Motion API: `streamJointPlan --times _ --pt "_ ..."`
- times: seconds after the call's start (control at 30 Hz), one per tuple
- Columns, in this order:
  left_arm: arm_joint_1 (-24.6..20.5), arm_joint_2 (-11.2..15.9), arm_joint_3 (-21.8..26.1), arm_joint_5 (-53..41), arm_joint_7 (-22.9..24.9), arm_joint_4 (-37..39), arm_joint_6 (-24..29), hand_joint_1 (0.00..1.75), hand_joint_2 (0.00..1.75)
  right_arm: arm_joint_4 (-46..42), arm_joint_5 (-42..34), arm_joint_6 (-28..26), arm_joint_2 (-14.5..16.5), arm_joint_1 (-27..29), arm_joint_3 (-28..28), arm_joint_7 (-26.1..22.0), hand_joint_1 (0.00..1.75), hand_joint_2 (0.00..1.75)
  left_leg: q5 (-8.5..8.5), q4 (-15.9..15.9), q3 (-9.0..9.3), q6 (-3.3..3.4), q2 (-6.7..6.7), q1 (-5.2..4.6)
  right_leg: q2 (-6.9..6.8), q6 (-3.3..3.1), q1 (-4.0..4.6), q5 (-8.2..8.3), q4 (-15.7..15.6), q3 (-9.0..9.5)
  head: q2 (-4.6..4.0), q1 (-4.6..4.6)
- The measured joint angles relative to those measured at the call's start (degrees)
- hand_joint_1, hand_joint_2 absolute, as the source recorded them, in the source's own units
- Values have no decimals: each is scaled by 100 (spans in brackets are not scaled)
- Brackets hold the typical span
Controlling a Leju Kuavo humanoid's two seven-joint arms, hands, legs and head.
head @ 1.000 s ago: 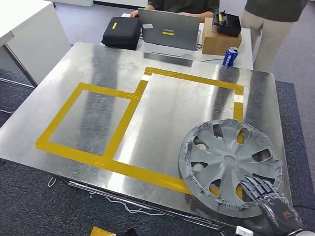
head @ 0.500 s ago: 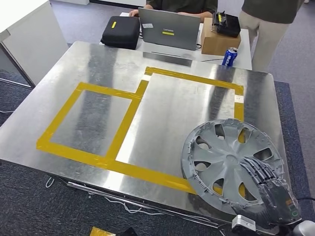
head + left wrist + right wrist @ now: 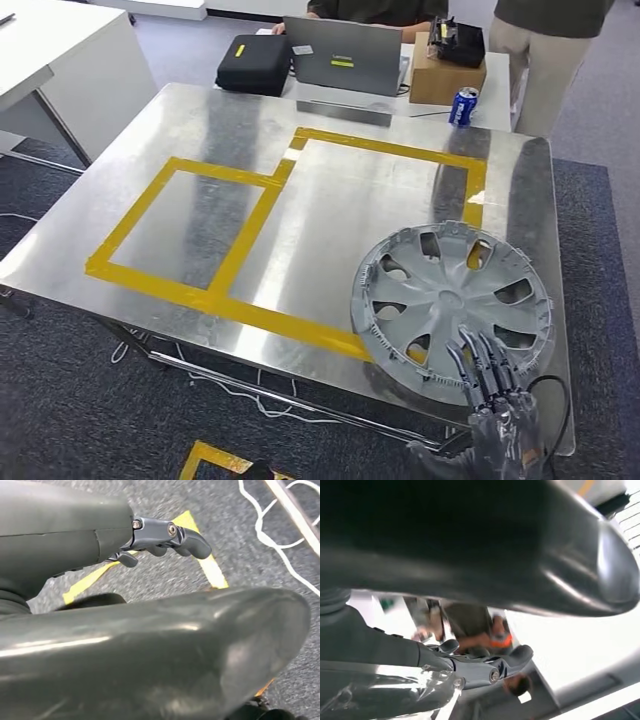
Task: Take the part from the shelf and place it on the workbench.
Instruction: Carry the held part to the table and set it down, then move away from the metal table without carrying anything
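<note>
Reaching up from below the near edge of the workbench [image 3: 226,140], the right hand [image 3: 498,415] has its fingers [image 3: 483,365] spread and stretched forward, their tips over the near rim of the wheel cover [image 3: 451,305]; whether they touch it I cannot tell, and nothing is gripped. The cover lies flat on the metal top just ahead of the hand and a little to its left, close to the bench's near edge and near its right-hand edge. It overlaps the corner of the yellow tape outline [image 3: 249,235], partly inside the larger taped rectangle and partly across the tape toward the hand. Leftward from the hand the steel sheet runs bare across both taped rectangles, wide room for sliding; rightward only a narrow strip of bench remains past the cover.

It is a grey round disc with broad spokes, slotted openings through which tape shows, and small clips around its rim.

The left hand [image 3: 166,535] hangs over carpet with its fingers loosely extended, holding nothing.

Beyond the far edge stand a laptop [image 3: 347,58], a black case [image 3: 253,65], a cardboard box [image 3: 447,80] and a blue can [image 3: 463,106], with two people behind them.
</note>
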Motion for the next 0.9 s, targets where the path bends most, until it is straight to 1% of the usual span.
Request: streamJointPlan --times 0.03,0.07,0.1,0.13,0.17,0.2,0.23,0.27,0.3,0.33,0.37,0.4,0.43,0.47,0.5,0.53,0.57,0.6,0.63,0.67,0.7,0.73,0.77,0.8,0.83,0.87,0.9 --pt "-1 1 15 20 -5 0 7 0 0 107 -188 -70 106 2 164 -14 0 0 -182 350 -66 -10 35 1 -73 -7 11 54 2 -64 0 -3" --pt "-2 1 35 46 -14 0 16 0 0 256 -481 -105 244 13 280 -125 0 0 -229 566 -57 -17 54 1 -153 -8 19 106 6 -135 0 -1" --pt "-2 1 55 72 -25 0 26 0 0 422 -806 -121 399 32 355 -276 0 0 -161 598 45 -20 70 1 -236 -1 24 151 11 -203 0 -2" --pt "-2 1 72 100 -35 0 39 0 0 609 -1155 -131 563 50 392 -466 0 0 -27 419 253 -20 108 1 -314 12 26 191 15 -259 0 -2" --pt "-5 1 91 126 -47 0 50 0 0 820 -1484 -137 730 64 387 -722 0 0 94 81 549 -20 203 1 -386 31 29 225 20 -300 0 -2" --pt "-13 -2 108 151 -59 0 62 0 0 1055 -1799 -143 892 75 345 -1031 0 0 161 -343 892 -17 357 0 -449 53 43 252 31 -330 0 -9" --pt "-26 -6 128 176 -72 0 75 0 0 1337 -2125 -148 1067 83 259 -1391 0 0 161 -725 1170 8 491 -10 -515 84 59 283 46 -349 0 -7" --pt "-40 -9 149 197 -83 0 87 0 0 1647 -2397 -154 1246 89 134 -1758 0 0 134 -992 1342 38 585 -19 -587 115 77 315 60 -360 0 -9" --pt "-49 -13 172 214 -90 0 98 0 0 1950 -2593 -157 1414 94 -15 -2048 0 0 115 -1129 1406 77 599 -33 -664 144 85 348 66 -367 0 -9" --pt "-46 -13 195 227 -94 0 106 0 0 2220 -2709 -160 1570 94 -167 -2257 0 0 120 -1158 1367 131 533 -46 -743 176 78 383 65 -368 0 -5" --pt "-36 -14 216 239 -94 0 111 0 0 2458 -2760 -161 1704 86 -311 -2393 0 0 161 -1156 1313 176 469 -46 -732 209 59 366 76 -380 0 -7" --pt "-28 -15 236 252 -93 0 116 0 0 2663 -2808 -161 1818 84 -437 -2477 0 0 214 -1155 1258 225 400 -45 -614 239 40 255 151 -411 0 -4" --pt "-24 -16 250 262 -94 0 120 0 0 2845 -2891 -161 1919 85 -542 -2527 0 0 276 -1158 1193 272 332 -42 -429 264 29 50 337 -473 0 -2" --pt "-26 -18 262 272 -94 0 127 0 0 3010 -2991 -161 2000 84 -625 -2565 0 0 342 -1158 1120 305 262 -41 -205 277 28 -228 634 -565 0 3" --pt "-29 -17 275 286 -95 0 139 0 0 3165 -3107 -162 2069 85 -693 -2610 0 0 409 -1155 1039 329 185 -50 -40 272 40 -511 1011 -665 0 5" --pt "-29 -16 291 300 -95 0 154 0 0 3309 -3221 -162 2130 82 -757 -2662 0 0 477 -1152 953 344 107 -63 38 255 59 -709 1362 -740 0 6" --pt "-27 -16 311 314 -94 0 175 0 0 3440 -3316 -163 2183 76 -823 -2726 0 0 546 -1148 868 353 28 -80 69 228 79 -785 1578 -750 0 5" --pt "-25 -15 333 329 -94 0 196 0 0 3560 -3402 -163 2233 68 -897 -2792 0 0 615 -1144 784 354 -54 -94 84 193 101 -740 1608 -670 0 4" --pt "-24 -15 351 346 -93 0 215 0 0 3657 -3477 -163 2281 56 -973 -2854 0 0 681 -1141 707 349 -135 -105 106 152 122 -599 1426 -487 0 3" --pt "-27 -15 368 367 -93 0 232 0 0 3745 -3545 -163 2324 35 -1043 -2909 0 0 746 -1138 638 339 -215 -109 182 105 140 -437 1070 -214 0 2" --pt "-32 -18 382 391 -93 0 246 0 0 3823 -3598 -161 2361 7 -1101 -2948 0 0 810 -1133 576 321 -288 -114 324 53 151 -359 628 88 0 2" --pt "-40 -19 396 409 -92 0 258 0 0 3896 -3640 -157 2396 -21 -1145 -2978 0 0 874 -1130 531 302 -353 -116 461 28 154 -326 244 346 0 -3" --pt "-48 -19 411 418 -89 0 270 0 0 3965 -3674 -154 2424 -44 -1177 -3000 0 0 935 -1130 499 275 -413 -114 571 16 156 -342 -27 505 0 4" --pt "-53 -19 427 423 -81 0 279 0 0 4028 -3699 -151 2447 -60 -1201 -3016 0 0 997 -1137 474 245 -470 -109 615 10 164 -372 -151 559 0 13" --pt "-50 -15 444 425 -70 0 287 0 0 4090 -3724 -150 2470 -73 -1224 -3034 0 0 1059 -1147 454 207 -535 -103 570 8 170 -339 -162 538 0 21" --pt "-46 -11 465 432 -58 0 295 0 0 4164 -3771 -152 2495 -100 -1251 -3069 0 0 1079 -1143 421 175 -550 -97 491 -23 169 -291 -163 486 0 35" --pt "-42 -7 484 444 -42 0 300 0 0 4256 -3839 -155 2529 -142 -1288 -3122 0 0 997 -1082 368 147 -489 -97 414 -65 163 -229 -163 435 0 26"
